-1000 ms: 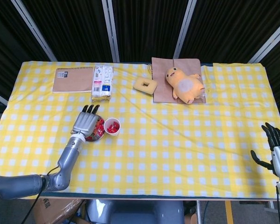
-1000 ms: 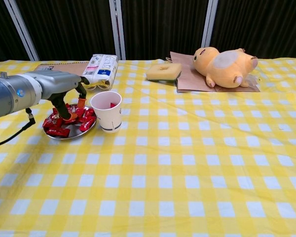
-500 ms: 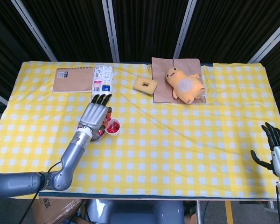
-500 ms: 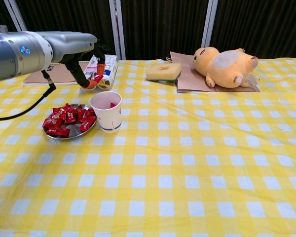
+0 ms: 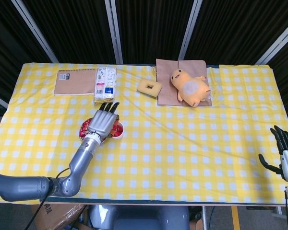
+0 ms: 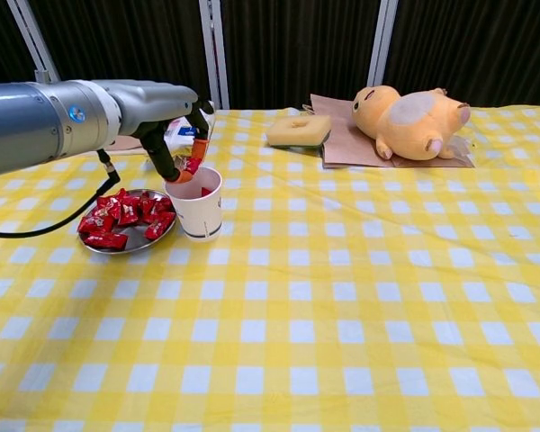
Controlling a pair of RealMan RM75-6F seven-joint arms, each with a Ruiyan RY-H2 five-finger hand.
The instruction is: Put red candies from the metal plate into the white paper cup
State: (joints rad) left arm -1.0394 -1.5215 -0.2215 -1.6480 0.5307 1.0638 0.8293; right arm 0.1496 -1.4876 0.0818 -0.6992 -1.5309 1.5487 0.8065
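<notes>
My left hand (image 6: 175, 135) hovers over the mouth of the white paper cup (image 6: 196, 205) and pinches a red candy (image 6: 192, 166) just above its rim. Seen from the head camera, the left hand (image 5: 104, 122) covers only the left part of the cup (image 5: 119, 132). Left of the cup, the metal plate (image 6: 126, 243) holds several red candies (image 6: 119, 216); part of the plate (image 5: 84, 128) shows in the head view. More red candy lies inside the cup. My right hand (image 5: 285, 155) hangs open at the table's right edge.
At the back lie a brown notebook (image 5: 75, 81), a white packet (image 5: 105, 84), a yellow ring sponge (image 5: 149, 87) and a yellow plush toy (image 5: 189, 86) on brown paper. A yellow checked cloth (image 6: 360, 297) covers the table.
My left hand lifted a red candy off the plate and carried it rightward, then lowered it to just above the cup. The right hand stayed still.
</notes>
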